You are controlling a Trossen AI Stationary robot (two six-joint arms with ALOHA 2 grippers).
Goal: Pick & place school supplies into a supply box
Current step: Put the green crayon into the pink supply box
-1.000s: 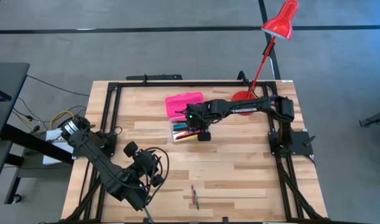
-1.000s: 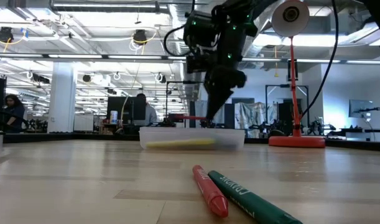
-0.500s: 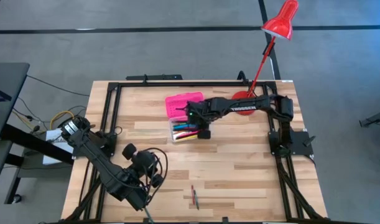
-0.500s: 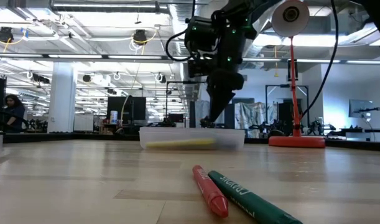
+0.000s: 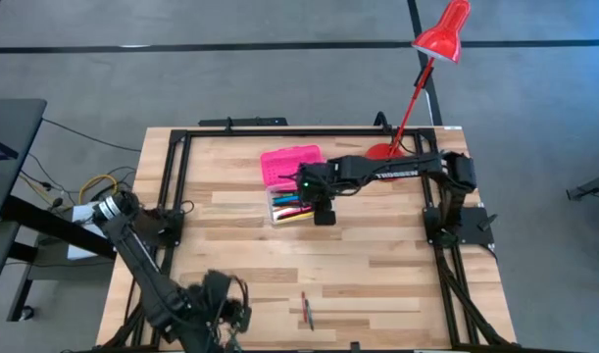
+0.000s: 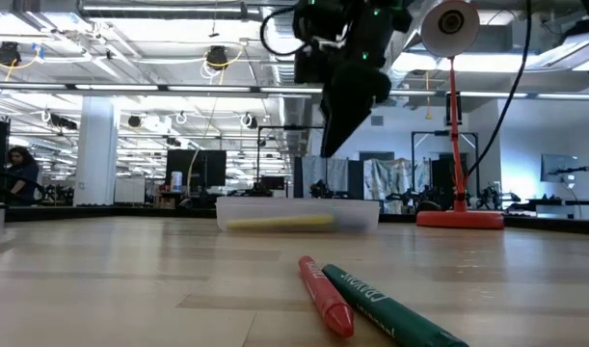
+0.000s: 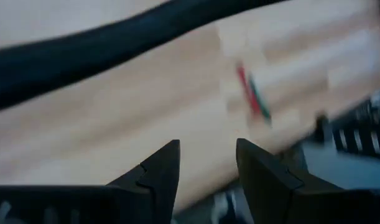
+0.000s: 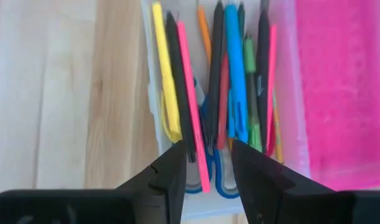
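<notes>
The supply box stands at mid-table, its clear base full and its pink lid hinged open toward the far edge. In the right wrist view it holds yellow, black, pink, orange, blue and green pens over blue-handled scissors. My right gripper hovers open above the box, clear of it, nothing between its fingers. A red marker and a green marker lie side by side near the front edge. My left gripper is open at the near left, short of them.
A red desk lamp stands with its base at the table's far right, beside my right arm. A black rail frame runs round the tabletop. Bare wood lies between the box and the two markers.
My right gripper has let go of a red pen it held low over the box, and has risen straight up above it. My left gripper has swung from mid-left toward the table's near edge.
</notes>
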